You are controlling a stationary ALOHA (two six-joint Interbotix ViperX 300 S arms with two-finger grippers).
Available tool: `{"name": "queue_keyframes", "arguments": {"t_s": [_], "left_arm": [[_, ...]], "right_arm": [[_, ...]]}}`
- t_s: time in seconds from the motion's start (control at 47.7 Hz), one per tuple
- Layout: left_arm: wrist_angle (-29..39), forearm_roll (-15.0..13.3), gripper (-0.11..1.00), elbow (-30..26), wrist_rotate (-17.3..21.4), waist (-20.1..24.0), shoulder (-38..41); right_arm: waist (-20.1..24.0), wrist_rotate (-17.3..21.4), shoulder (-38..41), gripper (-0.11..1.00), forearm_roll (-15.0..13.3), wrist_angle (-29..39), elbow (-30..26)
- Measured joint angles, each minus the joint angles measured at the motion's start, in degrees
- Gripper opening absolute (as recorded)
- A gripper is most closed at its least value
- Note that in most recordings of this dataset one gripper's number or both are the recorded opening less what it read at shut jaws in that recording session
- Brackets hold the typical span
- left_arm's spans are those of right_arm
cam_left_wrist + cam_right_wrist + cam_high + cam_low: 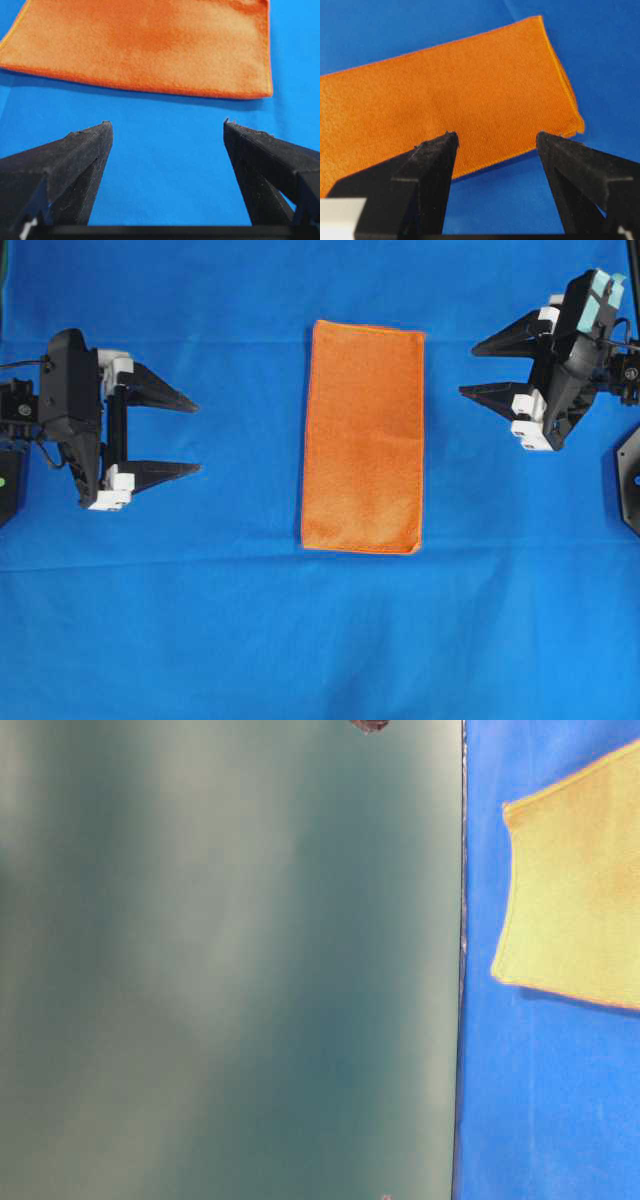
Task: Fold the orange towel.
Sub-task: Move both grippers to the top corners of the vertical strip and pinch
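- Orange towel [363, 437]: lay flat as a tall, narrow rectangle at mid-table on the large blue cloth [300, 640]; long sides ran toward and away from the near edge in the overhead view.
- Doubled layers visible at one corner in the right wrist view [572, 117]; brighter stitched hem traced along the outer edges.
- Left gripper [197, 434]: positioned well apart from the towel on the left side, tips aimed toward it; jaws spread wide, nothing between them.
- Left wrist view: both black fingers [82, 160] seen over bare blue cloth, towel edge [150, 50] lying beyond the tips, not touched.
- Right gripper [466, 368]: positioned to the right of the towel, near its far end, tilted; jaws likewise spread wide and empty.
- Right wrist view: fingertips [432, 160] framed the towel's near long edge; contact could not be confirmed, a shadow below the hem suggested clearance.
- Table-level view: mostly filled by a blurred grey-green surface [230, 960]; towel [575, 890] appeared washed out to yellow against blue at the right margin.
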Motion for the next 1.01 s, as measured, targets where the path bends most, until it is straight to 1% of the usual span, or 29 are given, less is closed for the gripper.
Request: {"name": "queue_keyframes", "arguments": {"t_s": [0.126, 0.21, 0.377, 0.524, 0.733, 0.901, 1.006], "left_arm": [[-1.5, 0.0, 0.87, -1.7, 0.1, 0.3, 2.0], [-2.0, 0.0, 0.87, -3.9, 0.8, 0.9, 4.1], [-2.4, 0.0, 0.87, -9.5, 1.7, 4.5, 10.1], [-2.5, 0.0, 0.86, -14.8, 2.6, 8.8, 16.1], [-2.5, 0.0, 0.86, -22.0, 3.2, 13.6, 25.8], [-3.1, 0.0, 0.86, -26.5, 3.2, 16.0, 34.2], [-4.9, 0.0, 0.86, -28.1, 3.2, 17.2, 38.6]], "right_arm": [[-0.1, -0.3, 0.1, 0.65, -0.1, -0.4, -0.1], [-0.1, -0.3, 0.4, 0.65, -0.1, -0.4, -0.7], [-3.1, -0.8, 4.2, 0.65, -0.4, -0.5, -2.7], [-7.1, -1.0, 11.0, 0.65, -1.8, -0.5, -5.7], [-11.4, -1.1, 21.1, 0.65, -3.7, -1.4, -9.8], [-12.7, -1.1, 28.7, 0.65, -4.0, -6.2, -11.1], [-13.6, -1.1, 33.0, 0.65, -4.0, -8.9, -11.7]]}}
